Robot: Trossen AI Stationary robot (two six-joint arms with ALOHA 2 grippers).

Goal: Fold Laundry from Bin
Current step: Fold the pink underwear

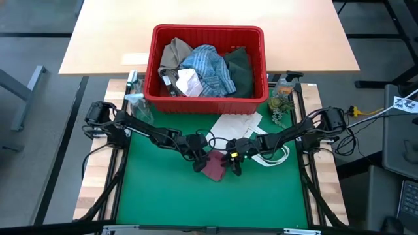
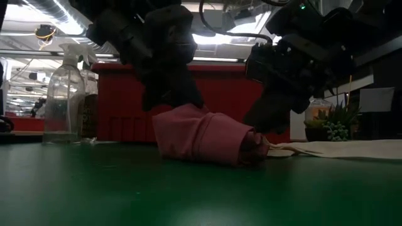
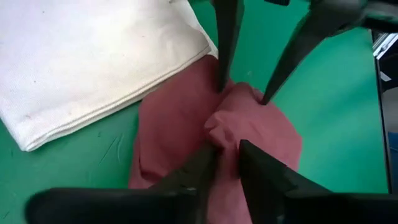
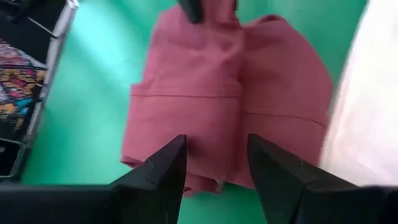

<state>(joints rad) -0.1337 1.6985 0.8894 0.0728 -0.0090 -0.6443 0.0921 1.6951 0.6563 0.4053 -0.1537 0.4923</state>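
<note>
The small maroon cloth (image 1: 213,170) lies crumpled on the green mat, its underside on the mat (image 2: 201,141). My left gripper (image 3: 227,152) reaches it from the left and is shut on a raised fold. My right gripper (image 4: 214,146) comes from the right, slanting down, open, its fingertips (image 3: 264,99) at either side of a hump at the cloth's opposite end. The red bin (image 1: 209,29) stands behind the mat, holding the rest of the laundry (image 1: 206,68): a striped shirt, a tan piece, a white piece and a dark green piece. My left gripper pinches a puckered ridge of the maroon cloth (image 3: 224,132) between its two fingers, slanting down from the table's left. The rest of the cloth lies slack on the mat. My right gripper's open fingertips (image 3: 222,87) meet the cloth on both sides of a hump (image 3: 245,93); whether they press in, I cannot tell.
A flat white tote bag (image 3: 93,56) lies on the mat just behind the cloth, its loop handles (image 1: 274,155) to the right. A clear spray bottle (image 2: 63,94) stands at the back left, a small plant (image 2: 333,122) at the back right. Bare green mat (image 1: 209,202) lies toward the near edge.
</note>
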